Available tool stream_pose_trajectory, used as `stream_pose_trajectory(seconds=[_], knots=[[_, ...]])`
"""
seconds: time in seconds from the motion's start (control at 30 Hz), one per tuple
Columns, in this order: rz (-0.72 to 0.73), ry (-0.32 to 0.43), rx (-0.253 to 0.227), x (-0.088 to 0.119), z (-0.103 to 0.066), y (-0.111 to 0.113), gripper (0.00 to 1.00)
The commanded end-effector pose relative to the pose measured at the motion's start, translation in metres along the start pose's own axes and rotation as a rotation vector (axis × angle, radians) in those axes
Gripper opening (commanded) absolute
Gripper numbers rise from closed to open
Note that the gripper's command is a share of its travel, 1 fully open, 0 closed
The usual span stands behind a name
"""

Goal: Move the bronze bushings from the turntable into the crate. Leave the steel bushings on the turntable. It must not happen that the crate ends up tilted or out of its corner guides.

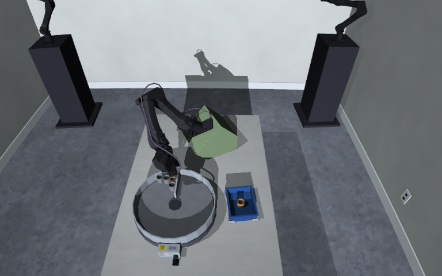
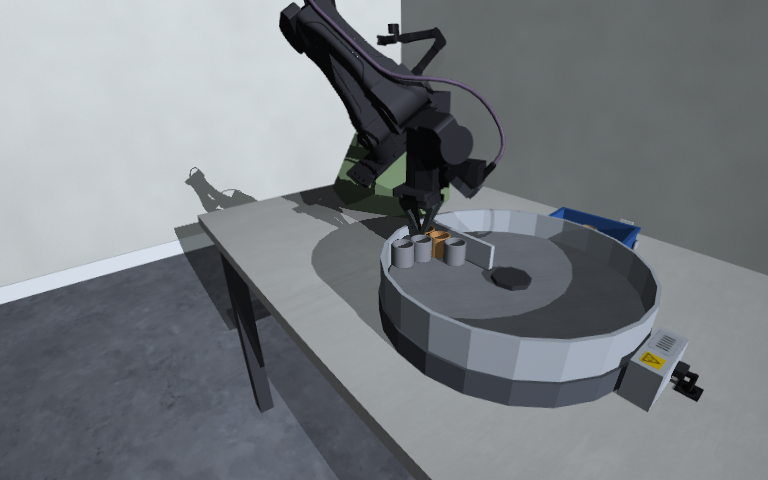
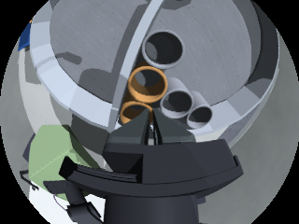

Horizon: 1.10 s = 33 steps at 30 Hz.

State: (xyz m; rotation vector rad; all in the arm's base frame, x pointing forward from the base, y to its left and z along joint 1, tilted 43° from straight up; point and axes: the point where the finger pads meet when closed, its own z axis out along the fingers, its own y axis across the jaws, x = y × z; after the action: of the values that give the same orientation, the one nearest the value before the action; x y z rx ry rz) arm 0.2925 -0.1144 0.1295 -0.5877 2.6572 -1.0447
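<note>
Bronze bushings (image 1: 172,181) (image 2: 439,246) (image 3: 148,100), two of them, stand beneath your nearly closed gripper (image 1: 172,173) (image 2: 420,230) (image 3: 151,112); you cannot tell whether its tips pinch the nearer rim. Three steel bushings (image 1: 159,180) (image 2: 402,255) (image 3: 163,67) share the turntable (image 1: 192,234) (image 2: 543,359) (image 3: 86,109). Your blue crate (image 1: 242,218) (image 2: 594,217) (image 3: 24,41) sits level, with one bronze bushing (image 1: 240,206) inside. One box (image 1: 169,252) (image 2: 650,376) bears a yellow warning label (image 1: 162,247) (image 2: 652,359), its print too small to read.

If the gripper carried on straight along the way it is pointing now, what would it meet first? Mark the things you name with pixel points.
Probably the rim of the nearer bronze bushing, since the gripper (image 1: 172,174) (image 2: 420,230) (image 3: 150,111) points down with its tips overlapping that rim in the wrist view. Depth is unclear, so they may already touch.
</note>
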Motion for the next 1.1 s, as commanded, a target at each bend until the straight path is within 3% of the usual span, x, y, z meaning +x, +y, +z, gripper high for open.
stream_pose_trajectory(seconds=[0.0,0.23,0.5,0.93,1.07], knots=[[-0.020,-0.004,-0.026,0.002,-0.002,0.008,0.00],[-0.020,-0.005,-0.026,0.002,-0.002,0.007,0.00],[0.012,-0.039,-0.005,-0.007,-0.018,-0.004,0.00],[0.014,-0.031,0.004,-0.003,-0.073,-0.006,0.00],[0.004,-0.021,-0.001,-0.004,-0.077,-0.004,0.00]])
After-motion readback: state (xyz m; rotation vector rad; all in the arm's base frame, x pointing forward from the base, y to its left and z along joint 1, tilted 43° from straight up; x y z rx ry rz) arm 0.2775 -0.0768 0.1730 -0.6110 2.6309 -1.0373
